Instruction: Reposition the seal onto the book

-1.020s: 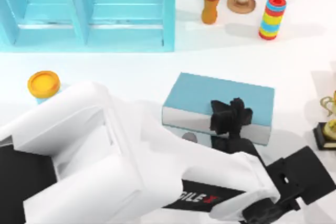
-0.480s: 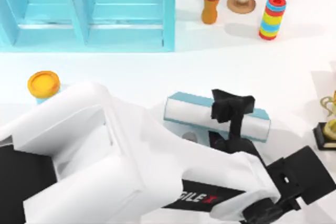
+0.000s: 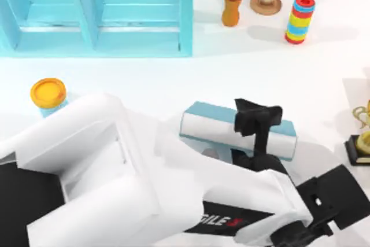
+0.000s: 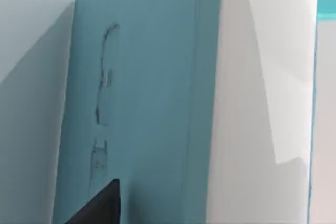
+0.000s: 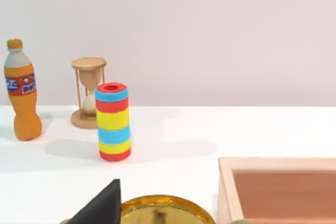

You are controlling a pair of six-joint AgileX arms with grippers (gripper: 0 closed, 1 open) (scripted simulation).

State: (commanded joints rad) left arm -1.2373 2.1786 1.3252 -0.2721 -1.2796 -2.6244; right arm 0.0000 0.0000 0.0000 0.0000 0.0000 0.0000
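Fingers of my left gripper are clamped on the book, tipping it on edge, likely to reposition it; the seal's whereabouts I can't tell

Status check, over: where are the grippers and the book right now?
Left gripper at teal-blue hardcover book, gripping it. Book tilted up, white page edges showing. Small grey object on table beneath. Right arm parked.

Partial lettering "GILE" — white with a red mark after it — on the left arm's black band.
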